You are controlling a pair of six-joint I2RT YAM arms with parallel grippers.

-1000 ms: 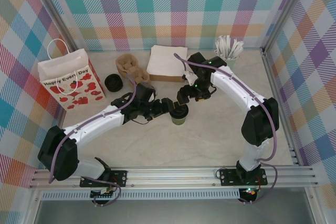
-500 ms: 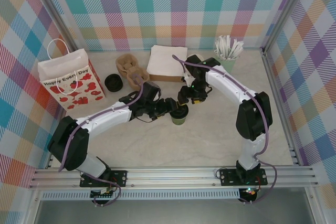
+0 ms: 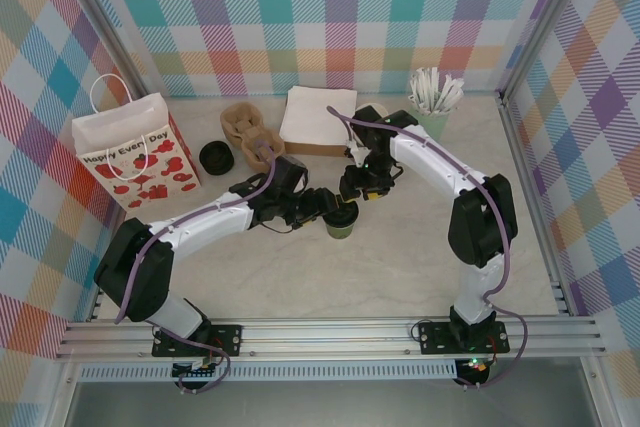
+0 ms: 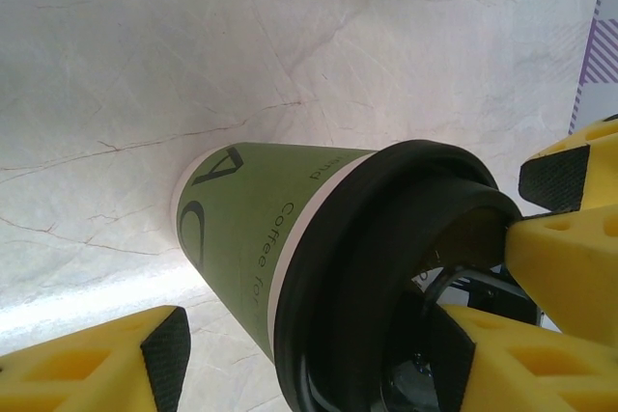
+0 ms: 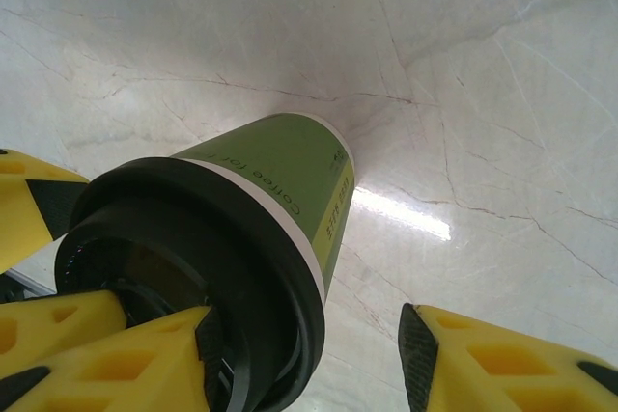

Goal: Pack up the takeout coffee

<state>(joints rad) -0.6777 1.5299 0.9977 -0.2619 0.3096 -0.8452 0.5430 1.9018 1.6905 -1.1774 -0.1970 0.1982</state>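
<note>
When I read the top external view, the takeout coffee [image 3: 342, 222] stands upright on the table [image 3: 400, 267] near the frame's centre with its lid [image 3: 342, 213] on. The left gripper [image 3: 322, 205] meets it from the left and the right gripper [image 3: 357, 190] from the upper right, both close against the cup's top. The paper bag [image 3: 130, 152] at the left edge and the cup carrier [image 3: 250, 132] above and left of the cup stand well apart from it. Left wrist view: one finger [image 4: 97, 369] at the lower left stands clear of the green wall with bare table between, and the other, at the lower right, lies against the lid's rim, so these jaws are apart and not clamped. Right wrist view: the finger [image 5: 502, 364] at the lower right likewise stands off the wall and the lower-left finger [image 5: 126, 349] touches the lid, so these jaws are apart too, with nothing gripped. I judge the step in hand to be pressing the lid down onto the cup with both grippers before it goes to the bag or carrier. To do it well I would press both grippers on the lid's rim, not on the paper wall below it, and push evenly so the wall does not buckle. I would keep the cup vertical and clear one gripper before lifting.
</note>
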